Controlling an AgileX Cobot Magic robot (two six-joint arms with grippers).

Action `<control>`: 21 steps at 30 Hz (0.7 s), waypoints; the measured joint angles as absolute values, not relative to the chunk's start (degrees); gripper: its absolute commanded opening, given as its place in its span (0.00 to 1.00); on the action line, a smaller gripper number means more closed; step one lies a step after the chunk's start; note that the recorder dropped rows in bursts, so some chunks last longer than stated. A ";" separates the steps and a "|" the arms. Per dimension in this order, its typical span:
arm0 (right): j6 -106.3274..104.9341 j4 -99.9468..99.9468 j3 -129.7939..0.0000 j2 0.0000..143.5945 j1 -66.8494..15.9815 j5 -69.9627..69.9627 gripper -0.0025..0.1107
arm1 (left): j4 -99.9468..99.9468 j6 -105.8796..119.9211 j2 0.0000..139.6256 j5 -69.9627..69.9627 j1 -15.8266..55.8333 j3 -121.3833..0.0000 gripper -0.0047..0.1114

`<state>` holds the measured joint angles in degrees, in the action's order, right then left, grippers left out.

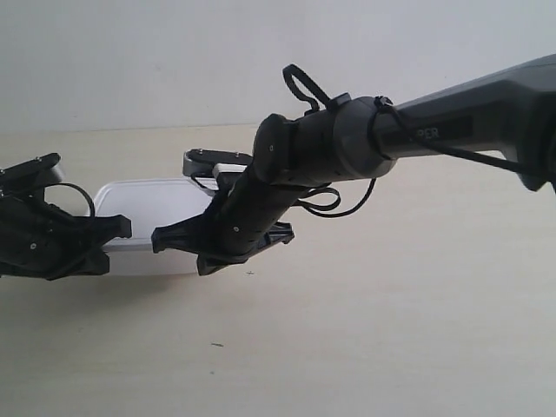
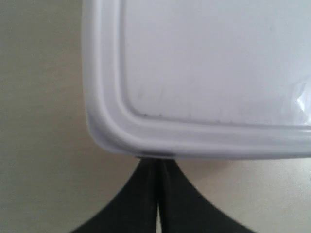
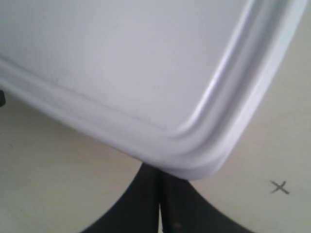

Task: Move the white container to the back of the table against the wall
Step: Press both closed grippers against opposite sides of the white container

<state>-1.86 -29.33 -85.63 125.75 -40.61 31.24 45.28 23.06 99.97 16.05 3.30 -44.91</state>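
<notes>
The left fingers (image 2: 141,204) and right fingers (image 3: 141,204), closed and empty, butt corners of the white container (image 1: 152,204), seemingly to shove it toward the wall (image 1: 174,61).

The white container (image 2: 209,63) is smooth plastic with a soft sheen, and its lid is faintly scuffed beside the moulded rim. The table (image 1: 391,330) is matt, with faint wood grain and tiny dark specks. The wall (image 1: 174,61) is smooth and matt. The left gripper (image 2: 157,167) and the right gripper (image 3: 160,177) look like matt black plastic.
</notes>
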 measured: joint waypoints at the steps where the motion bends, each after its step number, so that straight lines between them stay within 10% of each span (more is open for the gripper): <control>1: -1.86 -29.10 -85.99 125.90 -40.52 31.24 0.02 | 45.28 23.16 100.21 16.05 3.30 -45.38 0.04; 21: -1.86 -27.03 -93.51 130.81 -38.44 31.49 0.02 | 45.28 23.60 105.28 13.06 3.30 -51.42 0.04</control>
<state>-1.86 -27.03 -93.51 130.81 -38.44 31.49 45.28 23.60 105.28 13.06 3.30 -51.42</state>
